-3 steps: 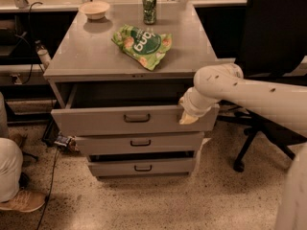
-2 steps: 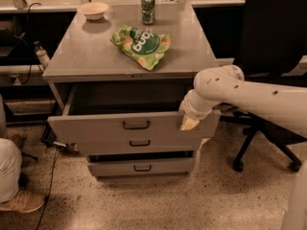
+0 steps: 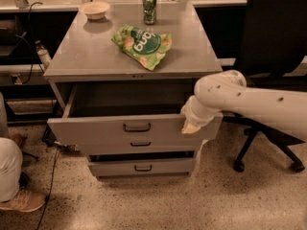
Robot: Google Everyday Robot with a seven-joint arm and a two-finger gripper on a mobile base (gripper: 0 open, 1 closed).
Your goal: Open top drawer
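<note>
**Gripper [image 3: 190, 125] at the right end of the open top drawer [image 3: 96, 129]**

The gripper presses against the right end of the top drawer's front panel. Whether it grasps anything there, I cannot tell. The drawer stands pulled well out of the grey cabinet [image 3: 86, 61], its deep box exposed (dark bar handle [image 3: 136, 127] centred). 2 shorter drawers sit below it. On the cabinet top lie a green snack bag [image 3: 143, 44], a can [image 3: 149, 8] and a bowl [image 3: 95, 9].

Top drawer [image 3: 96, 128] sticks out front of cabinet [image 3: 81, 56], middle drawer [image 3: 110, 147] and bottom drawer [image 3: 168, 166] stacked below. Gripper [image 3: 190, 127] at top drawer's front panel, right end. On cabinet: bowl [image 3: 95, 9] back left, can [image 3: 149, 8] back middle, chip bag [image 3: 142, 44] just in front of can. Chair [image 3: 273, 42] right of cabinet, behind arm [image 3: 259, 104].
</note>
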